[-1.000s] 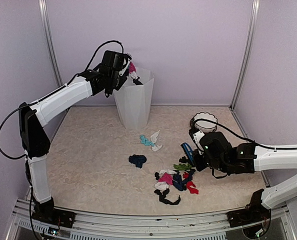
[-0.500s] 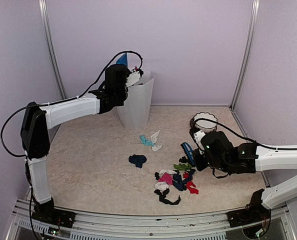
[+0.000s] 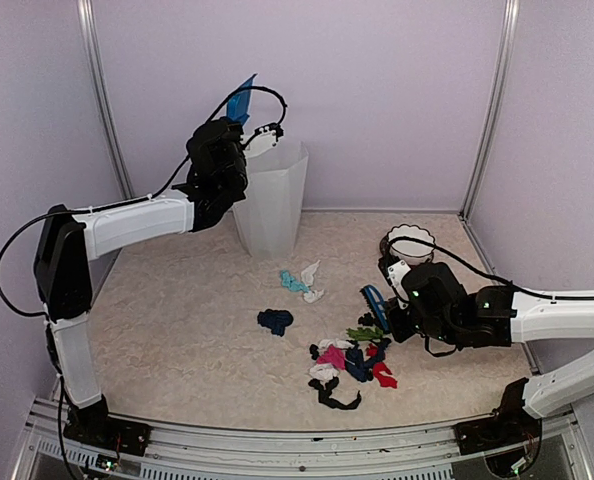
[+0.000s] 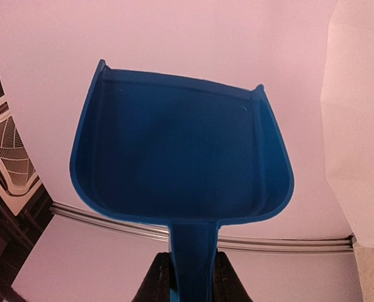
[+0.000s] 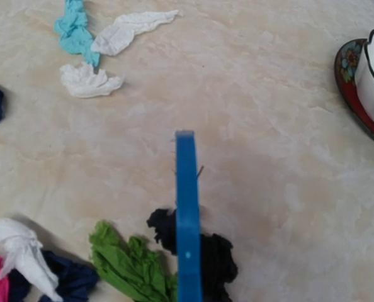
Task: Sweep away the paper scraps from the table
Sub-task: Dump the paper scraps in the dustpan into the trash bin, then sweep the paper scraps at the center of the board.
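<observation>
A: Left tool (image 4: 190,280)?
B: It gripped the dustpan (image 4: 181,145) handle, pan upright by the bin (image 3: 272,200) at upper left, probably just emptied.
A: Right tool (image 3: 389,312)?
B: Closed on the brush (image 5: 187,214), low beside the paper scraps (image 3: 345,365) at lower centre of the bench (image 3: 177,320), likely ready to sweep.
</observation>
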You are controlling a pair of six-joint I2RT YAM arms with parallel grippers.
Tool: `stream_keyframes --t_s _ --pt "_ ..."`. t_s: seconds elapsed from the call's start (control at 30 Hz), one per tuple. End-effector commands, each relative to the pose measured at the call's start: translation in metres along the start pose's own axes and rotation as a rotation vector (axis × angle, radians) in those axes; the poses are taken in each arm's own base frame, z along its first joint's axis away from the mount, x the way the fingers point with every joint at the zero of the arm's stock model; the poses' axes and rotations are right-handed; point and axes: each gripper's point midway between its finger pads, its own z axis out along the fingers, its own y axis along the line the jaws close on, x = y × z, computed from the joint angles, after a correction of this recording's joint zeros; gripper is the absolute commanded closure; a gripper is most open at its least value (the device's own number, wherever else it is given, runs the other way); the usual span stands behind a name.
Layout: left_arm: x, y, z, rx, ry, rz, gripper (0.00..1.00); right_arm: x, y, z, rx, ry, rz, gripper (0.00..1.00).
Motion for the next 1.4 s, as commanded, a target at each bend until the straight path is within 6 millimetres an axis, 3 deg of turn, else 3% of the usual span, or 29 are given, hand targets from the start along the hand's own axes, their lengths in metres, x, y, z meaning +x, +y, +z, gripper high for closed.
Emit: stream_keyframes --t_s 0.0,0.27,0.53,0.73,0.97,1.17,1.37 --pt "0.007 0.03 -0.006 -0.042 -0.028 -0.065 1.0 -0.012 -0.001 -0.004 -0.01 -0.04 0.035 1.0" --pt "0.012 0.038 -0.004 0.034 -0.045 -0.283 1.0 -0.025 -0.002 -0.012 -0.02 -0.085 0.04 1.0" --pt "0.024 0.059 -0.006 0.088 -0.043 -0.561 1.0 -0.05 -0.009 -0.029 -0.017 -0.153 0.031 1.0" --pt "0.033 0.071 -0.02 0.166 -0.07 -0.788 1.0 -0.064 -0.008 -0.038 -0.039 -0.193 0.029 1.0" --pt "0.053 0.086 -0.052 0.307 -0.081 -1.068 1.0 -0.082 0.006 -0.049 -0.146 -0.225 0.03 1.0" --pt "0.073 0.06 -0.097 0.483 -0.017 -1.236 1.0 -0.078 0.02 -0.056 -0.251 -0.188 0.037 1.0" --pt "0.094 0.021 -0.143 0.68 0.065 -1.401 1.0 -0.058 0.039 -0.069 -0.397 -0.082 0.032 1.0"
